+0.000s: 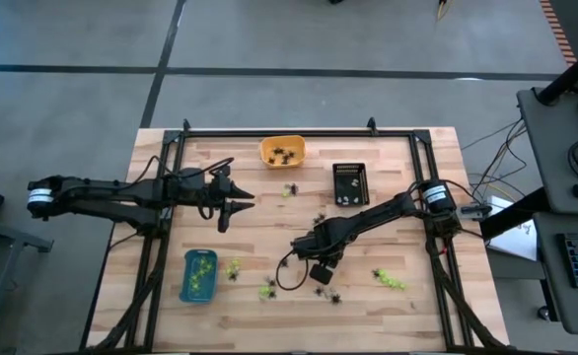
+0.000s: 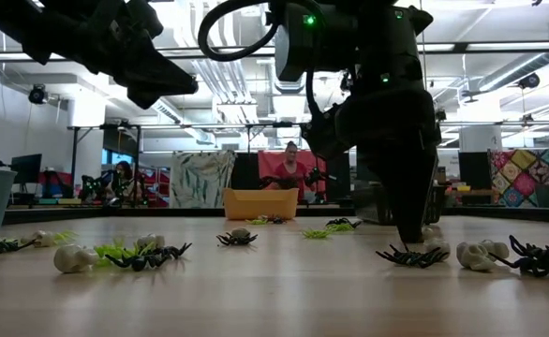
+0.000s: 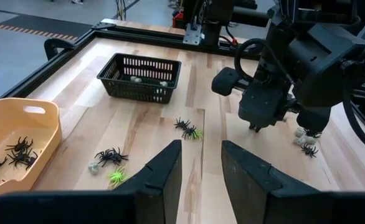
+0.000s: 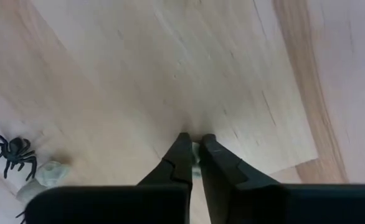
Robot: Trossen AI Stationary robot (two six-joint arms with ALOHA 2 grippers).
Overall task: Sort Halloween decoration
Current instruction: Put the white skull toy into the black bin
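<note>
- Near edge of the table: lime-green trinkets (image 1: 389, 282) lie at the near right, a black spider (image 1: 327, 293) sits near the middle, and more green bits (image 1: 266, 288) lie just right of the blue tray (image 1: 186, 286), which already holds green pieces.
- Just beyond these, the right gripper (image 4: 195, 147) is down at the wood with its fingers pressed nearly together; a small pale piece shows pinched between the tips, but what kind it is cannot be told. A black spider (image 4: 12, 152) and a whitish piece (image 4: 50, 173) lie loose beside it.
- Step in hand, as I judge it: a pick-up, the grasp just made.
- Next move calls for a straight lift, then a carry far and right to the black basket (image 1: 350, 184), where whitish pieces sit, if the catch is whitish.
- Left of centre, the left gripper (image 3: 200, 168) hovers above the table, fingers part open, holding nothing.
- Farthest: the orange tray (image 1: 281, 151) with black spiders inside.
</note>
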